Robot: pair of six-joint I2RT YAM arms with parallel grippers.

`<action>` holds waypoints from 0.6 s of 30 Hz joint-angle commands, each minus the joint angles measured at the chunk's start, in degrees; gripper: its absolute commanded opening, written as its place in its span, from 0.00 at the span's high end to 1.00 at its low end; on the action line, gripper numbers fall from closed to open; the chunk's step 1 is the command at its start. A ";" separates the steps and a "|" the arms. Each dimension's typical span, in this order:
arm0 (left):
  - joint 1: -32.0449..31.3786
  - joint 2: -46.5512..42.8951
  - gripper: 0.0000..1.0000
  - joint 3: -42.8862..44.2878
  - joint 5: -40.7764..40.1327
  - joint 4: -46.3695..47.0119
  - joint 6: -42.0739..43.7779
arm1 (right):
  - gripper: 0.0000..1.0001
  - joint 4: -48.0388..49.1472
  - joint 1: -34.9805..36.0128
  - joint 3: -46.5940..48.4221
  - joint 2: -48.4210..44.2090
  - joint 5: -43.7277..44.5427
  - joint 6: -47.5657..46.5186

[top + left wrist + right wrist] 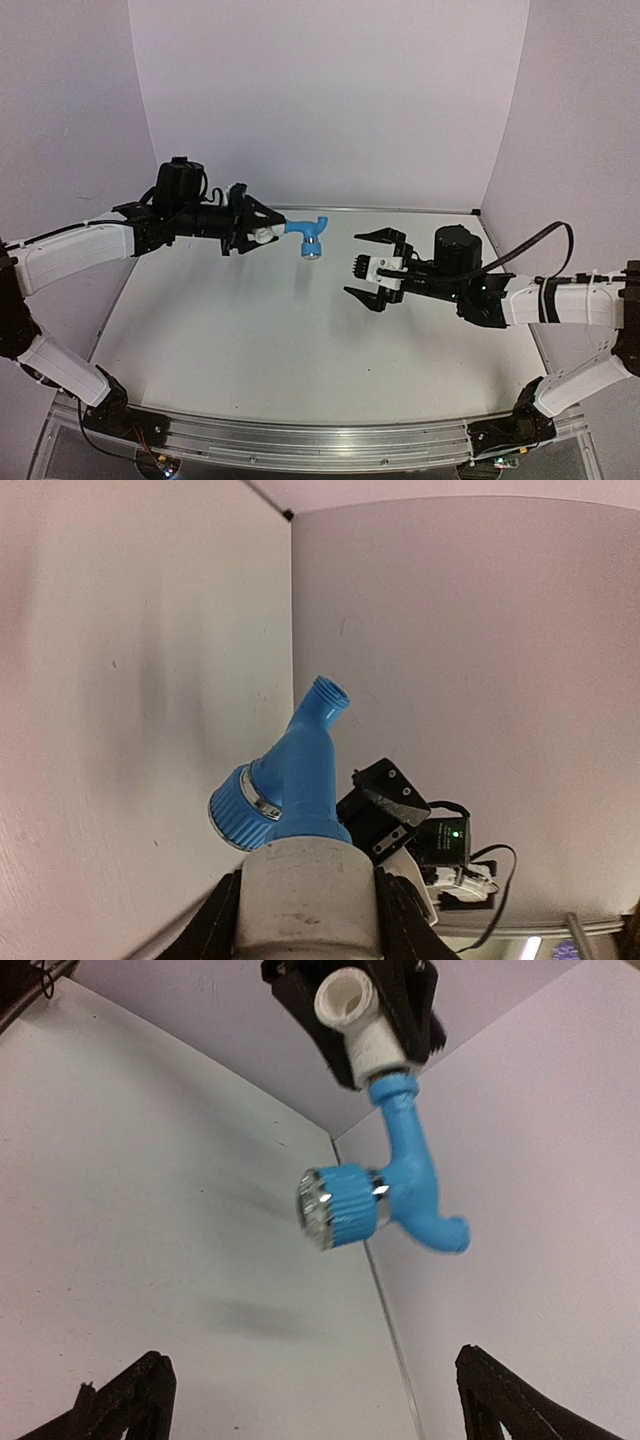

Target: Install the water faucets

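The left arm (75, 255) and the right arm (570, 300) are clad in white shells, joined by black motor housings. A black cable (530, 245) is carried along the right arm, where a small green light (483, 287) is lit. The left gripper (262, 232) and the right gripper (353, 264) are fitted with black angular fingers. A white block (370, 265), perhaps ribbed, is set in the right one.
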 commanded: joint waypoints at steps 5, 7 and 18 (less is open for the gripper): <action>-1.21 -0.86 1.00 -2.46 15.91 7.12 -15.26 | 0.02 12.86 1.40 1.12 1.43 -5.51 -14.82; -1.57 -1.75 1.00 -2.88 15.71 7.23 -15.42 | 0.02 12.89 1.79 0.82 1.68 -6.67 -17.00; -4.40 -1.68 1.00 -2.98 15.13 10.66 -15.74 | 0.07 18.90 4.25 0.91 7.37 -5.72 -24.12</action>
